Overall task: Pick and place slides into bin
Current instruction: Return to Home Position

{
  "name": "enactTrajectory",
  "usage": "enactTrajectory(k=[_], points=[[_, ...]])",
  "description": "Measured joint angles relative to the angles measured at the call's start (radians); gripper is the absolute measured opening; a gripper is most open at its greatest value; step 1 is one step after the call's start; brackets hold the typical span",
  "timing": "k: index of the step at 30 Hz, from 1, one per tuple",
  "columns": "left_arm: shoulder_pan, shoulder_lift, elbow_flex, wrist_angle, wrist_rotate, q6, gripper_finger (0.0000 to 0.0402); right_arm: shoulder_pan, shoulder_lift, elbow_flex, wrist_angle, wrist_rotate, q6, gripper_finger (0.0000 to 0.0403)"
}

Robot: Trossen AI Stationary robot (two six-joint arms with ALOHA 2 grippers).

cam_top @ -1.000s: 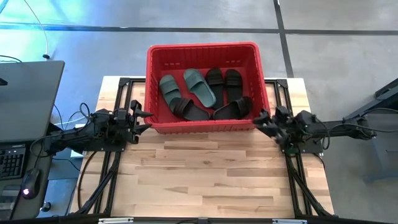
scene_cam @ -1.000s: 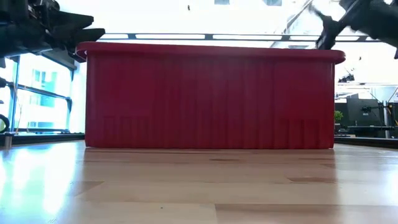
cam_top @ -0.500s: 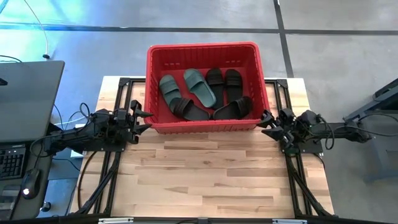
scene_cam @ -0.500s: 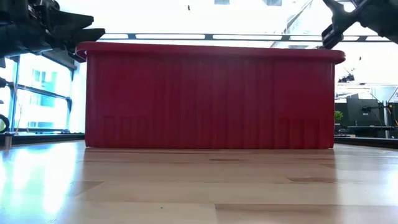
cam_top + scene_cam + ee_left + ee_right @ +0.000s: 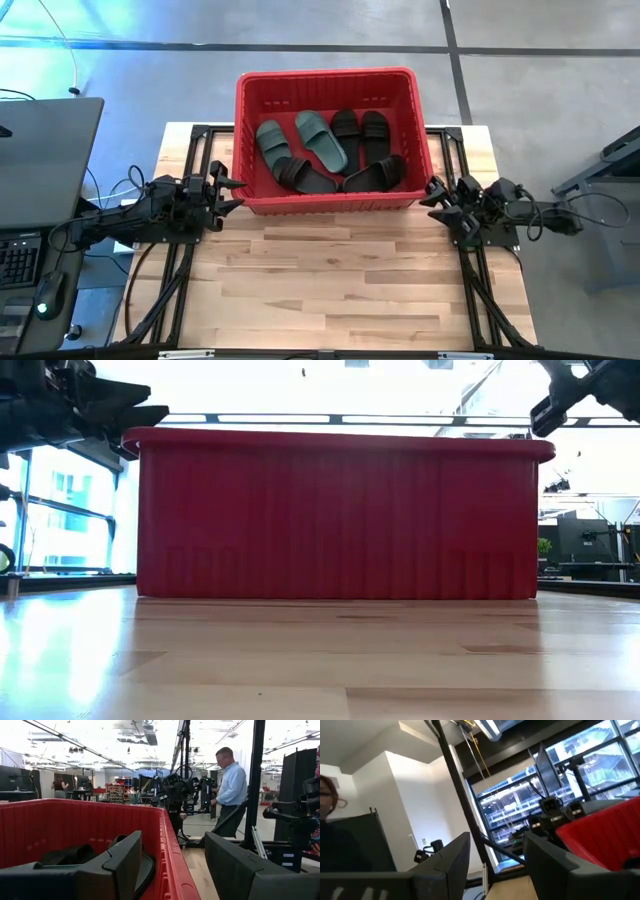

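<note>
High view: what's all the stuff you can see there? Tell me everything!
green slides: two, sage green, side by side in the bin's left half
black slides: four, black, in the bin's middle and right
bin: one, red, on the table's far edge
table: one, light wood, under the bin
keyboard: one, black, left of the table
left gripper: one, dark, open, by the bin's left side
right gripper: one, dark, open, by the bin's right side

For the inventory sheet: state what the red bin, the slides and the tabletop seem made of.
Red bin: apparently moulded plastic, even glossy red with ribbed walls. Green slides and black slides: probably rubber or foam, matte, single-piece shape. Tabletop: wood, pale boards with grain and joints, slight sheen.
</note>
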Motion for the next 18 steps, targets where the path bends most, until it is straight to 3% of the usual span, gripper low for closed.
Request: enactTrajectory(k=[8, 18], points=[[0.000, 0.000, 0.000, 0.000, 0.000, 0.000, 0.0200, 0.001, 0.000, 0.000, 0.024, -0.015, -0.002, 0.0172], [0.000, 0.000, 0.000, 0.000, 0.000, 0.000, 0.0200, 0.001, 0.000, 0.000, 0.274, -0.299, 0.109, 0.0172]])
